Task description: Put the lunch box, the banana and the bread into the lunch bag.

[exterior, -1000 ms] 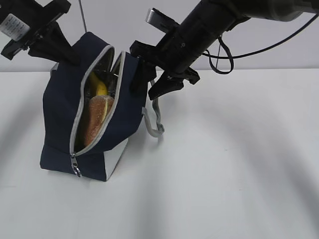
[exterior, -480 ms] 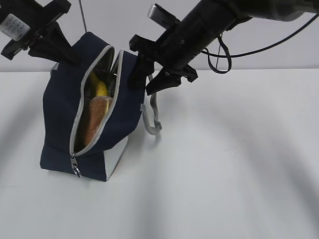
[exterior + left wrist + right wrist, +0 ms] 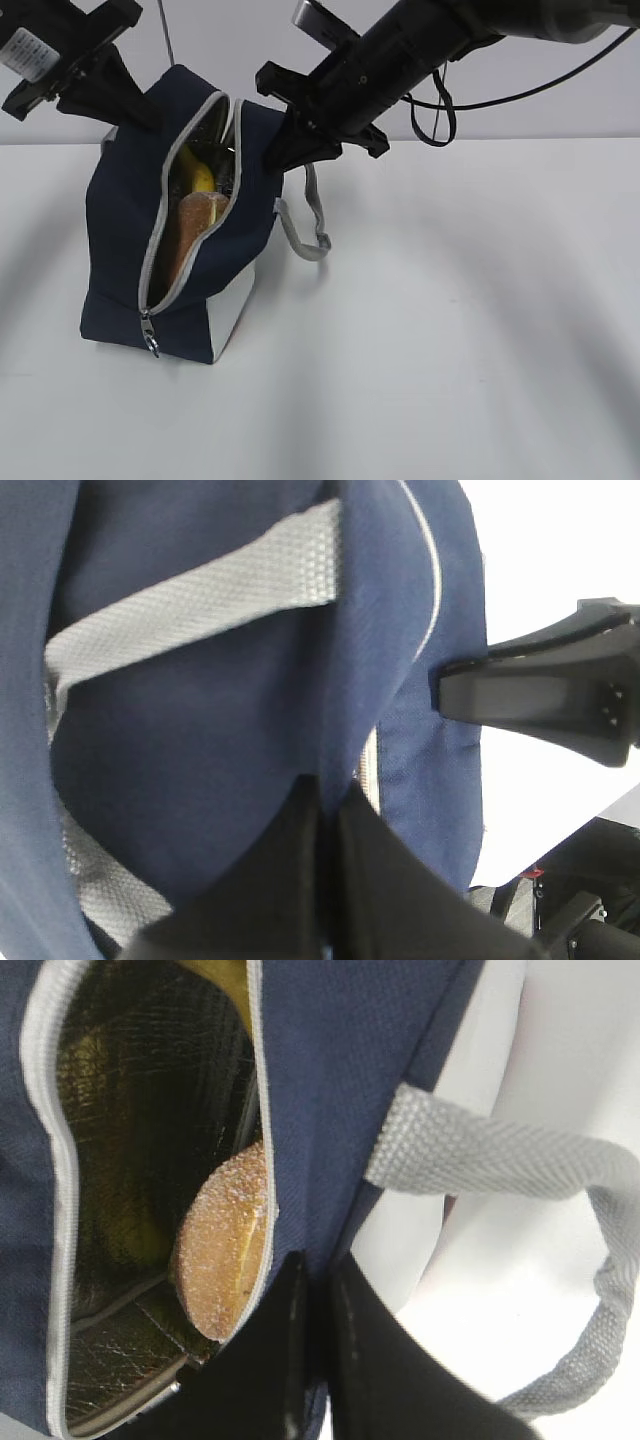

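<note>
One second ago the right gripper (image 3: pixel 290 150) stood with its jaws apart beside the upper right wall of the lunch bag (image 3: pixel 120 230), and half a second ago it was the same; now the jaws are pressed together on the navy fabric of that wall, just beside the grey zipper edge. The right wrist view shows the two dark fingers (image 3: pixel 345 1360) closed with a fold of the blue cloth between them, next to the grey handle (image 3: pixel 500 1155), which now hangs a little more to the side than before. The left gripper (image 3: pixel 325 880) has not changed: it stays clamped on the fabric at the opposite, upper left part of the bag, as the left wrist view shows. The bag stands on the white table (image 3: pixel 450 350), tilted, with the zipper open along its top and front. Inside the opening I can see the bread (image 3: pixel 195 225), its sugary end near the zipper edge, and above it the banana (image 3: pixel 197 175) against the foil lining. The lunch box is not clearly visible in any view; perhaps it lies deeper under the bread, but I cannot tell. In my judgement the filling is nearly or fully done, and this new grip on both sides means the arms are preparing to hold the bag steady or bring the two edges together, perhaps for closing.
</note>
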Controlling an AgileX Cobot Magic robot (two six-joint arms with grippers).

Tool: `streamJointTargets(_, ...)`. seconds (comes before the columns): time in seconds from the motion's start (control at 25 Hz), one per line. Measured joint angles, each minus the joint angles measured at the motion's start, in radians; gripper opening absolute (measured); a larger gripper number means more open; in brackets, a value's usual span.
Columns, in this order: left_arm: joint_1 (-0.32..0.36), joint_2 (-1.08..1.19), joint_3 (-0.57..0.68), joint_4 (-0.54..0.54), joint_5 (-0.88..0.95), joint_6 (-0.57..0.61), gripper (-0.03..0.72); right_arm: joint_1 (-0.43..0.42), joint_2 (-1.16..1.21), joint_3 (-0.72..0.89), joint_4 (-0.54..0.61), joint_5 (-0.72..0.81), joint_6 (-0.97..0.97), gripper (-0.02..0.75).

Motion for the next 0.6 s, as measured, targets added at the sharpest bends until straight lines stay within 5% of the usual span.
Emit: streamJointTargets(0.6, -0.01, 0.009, 0.0, -0.17, -0.036, 0.065, -0.003, -0.046, -0.035, -0.152, -0.044, 0.09, -0.026, -0.005)
